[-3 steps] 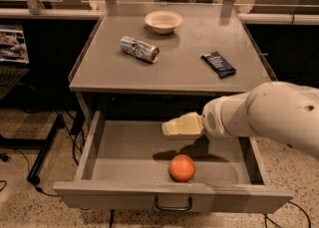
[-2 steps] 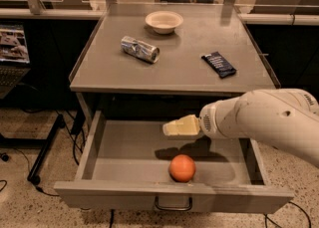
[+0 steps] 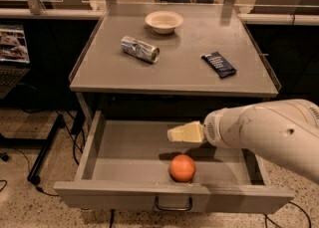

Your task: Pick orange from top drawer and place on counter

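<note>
Orange loose near front of open drawer; gripper just above-behind it, jaw state cannot tell; fruit likely light, firm, smooth, prone to roll; grip across widest girth

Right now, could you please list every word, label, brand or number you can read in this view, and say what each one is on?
None can be read.
The dark packet on the counter: pale print, too blurred.
The silver can: label too blurred.
The screen at far left: too blurred.
The gripper, over the open top drawer behind the orange: no marking visible.
</note>
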Controlling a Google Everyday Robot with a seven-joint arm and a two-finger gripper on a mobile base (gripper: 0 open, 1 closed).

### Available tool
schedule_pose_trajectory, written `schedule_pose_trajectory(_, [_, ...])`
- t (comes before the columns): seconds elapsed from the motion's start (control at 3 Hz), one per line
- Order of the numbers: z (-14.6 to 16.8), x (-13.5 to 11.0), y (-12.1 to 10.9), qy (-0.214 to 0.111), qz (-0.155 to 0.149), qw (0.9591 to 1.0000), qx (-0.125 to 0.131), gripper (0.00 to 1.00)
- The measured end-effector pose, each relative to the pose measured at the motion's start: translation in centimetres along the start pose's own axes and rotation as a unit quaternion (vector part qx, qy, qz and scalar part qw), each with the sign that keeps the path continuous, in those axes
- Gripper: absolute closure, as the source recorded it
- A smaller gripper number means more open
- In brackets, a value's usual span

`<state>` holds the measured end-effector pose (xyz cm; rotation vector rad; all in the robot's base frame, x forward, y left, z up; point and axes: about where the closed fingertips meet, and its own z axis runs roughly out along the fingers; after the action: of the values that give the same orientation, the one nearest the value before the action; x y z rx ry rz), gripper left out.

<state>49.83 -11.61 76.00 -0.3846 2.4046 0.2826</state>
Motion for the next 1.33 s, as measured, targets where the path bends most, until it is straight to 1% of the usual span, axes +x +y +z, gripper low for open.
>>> schedule_pose_trajectory(0.33, [-0.5,3.1,-1.2,0.007,0.026,0.9992,0.03,0.0])
schedule_pose_trajectory(0.67, [0.2,5.8,-1.8,0.027,0.055,0.9972,0.043,0.0])
schedule_pose_trajectory(1.0, [2.1,7.3,-1.3,0.061,0.08,0.9946,0.025,0.0])
schedule_pose_trajectory(1.33, [4.1,7.8,0.2,0.093,0.098,0.9906,-0.02,0.0])
